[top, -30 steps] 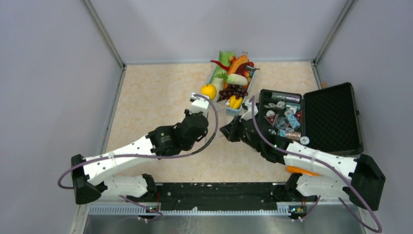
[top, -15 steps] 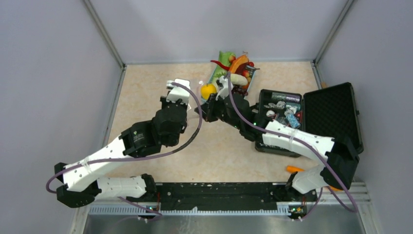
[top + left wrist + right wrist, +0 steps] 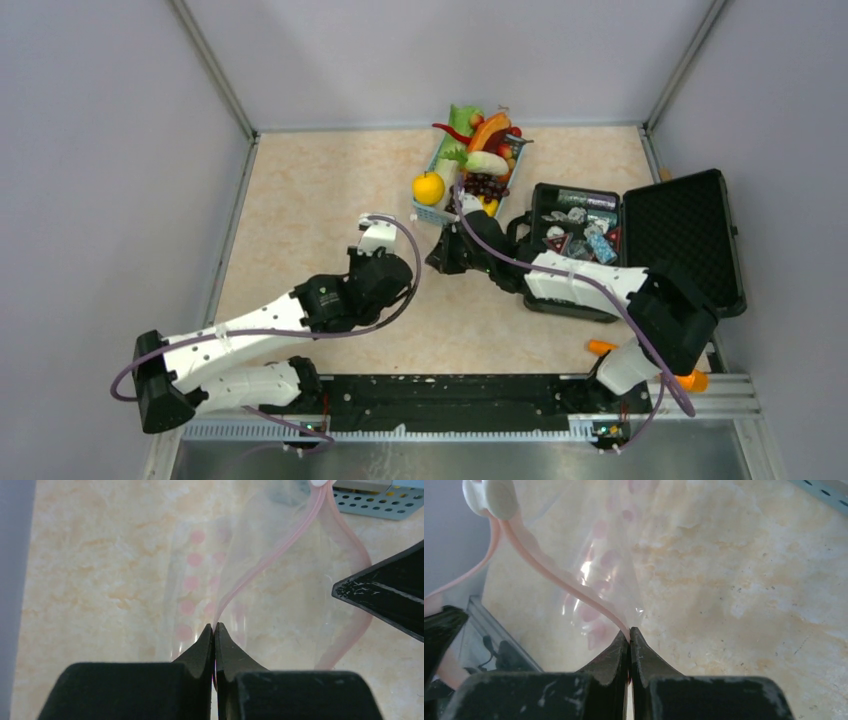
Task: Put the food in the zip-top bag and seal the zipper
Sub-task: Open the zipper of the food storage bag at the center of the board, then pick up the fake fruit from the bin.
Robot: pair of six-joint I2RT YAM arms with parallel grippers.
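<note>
The clear zip-top bag (image 3: pixel 200 570) with pink dots hangs over the table between my two grippers, its mouth pulled open. In the left wrist view my left gripper (image 3: pixel 214 626) is shut on the pink zipper (image 3: pixel 260 570) strip. My right gripper (image 3: pixel 629 630) is shut on the opposite zipper (image 3: pixel 549 565) strip, near the white slider (image 3: pixel 491 497). From above, the left gripper (image 3: pixel 378 240) and right gripper (image 3: pixel 436 260) face each other just in front of the basket. The food lies piled in the basket: yellow fruit (image 3: pixel 428 187), grapes (image 3: pixel 485 185), a long orange piece (image 3: pixel 487 130), a red chili (image 3: pixel 450 130).
The blue slatted basket (image 3: pixel 430 212) stands at the back middle of the table. An open black case (image 3: pixel 680 240) with shiny packets lies to its right. A small orange object (image 3: pixel 600 348) lies by the right arm's base.
Both grippers have moved lower over the table, still shut on the bag. The left arm has moved a little toward the near edge.
</note>
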